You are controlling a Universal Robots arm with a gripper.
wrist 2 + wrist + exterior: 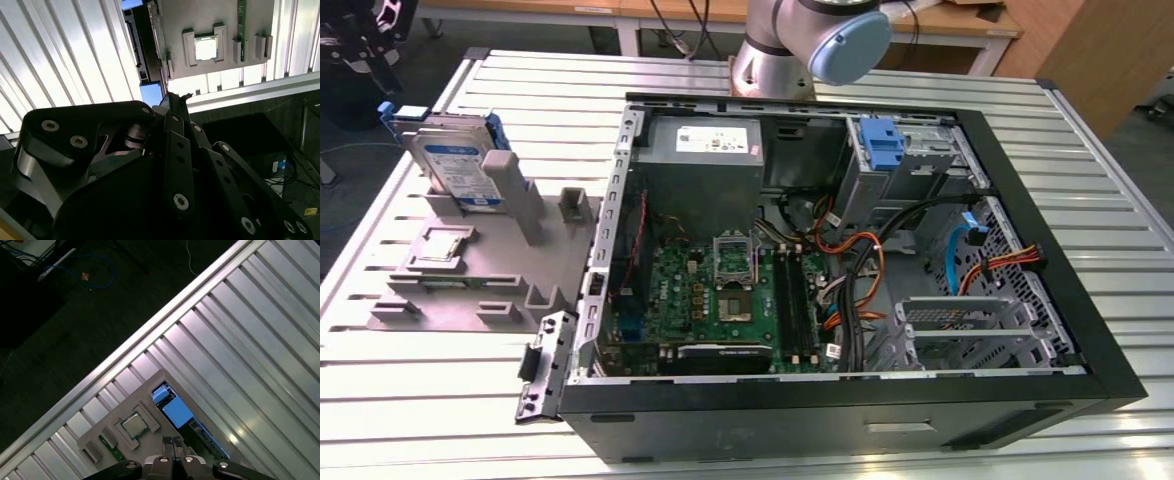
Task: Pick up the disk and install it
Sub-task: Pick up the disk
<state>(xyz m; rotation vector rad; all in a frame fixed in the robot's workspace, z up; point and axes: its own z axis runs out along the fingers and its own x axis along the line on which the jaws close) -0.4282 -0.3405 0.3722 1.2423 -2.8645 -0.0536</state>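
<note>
One disk [458,165] stands on edge in a slot of one grey fixture [494,285]. In the exterior view it sits at 10 o'clock from one open computer case [854,425]. Both rest on one ribbed metal table [414,410].

The fixture also carries one processor chip [134,425] and one memory stick [113,451].

In the first wrist view the gripper [172,446] hangs over the fixture. Its two fingertips are pressed together with nothing between them. The disk's blue edge lies close by, not touched.

Inside the case:
- one grey power-supply box [700,145] at 10 o'clock
- one blue latch [881,145] at 1 o'clock
- one metal drive cage [974,330] at 4 o'clock
</note>
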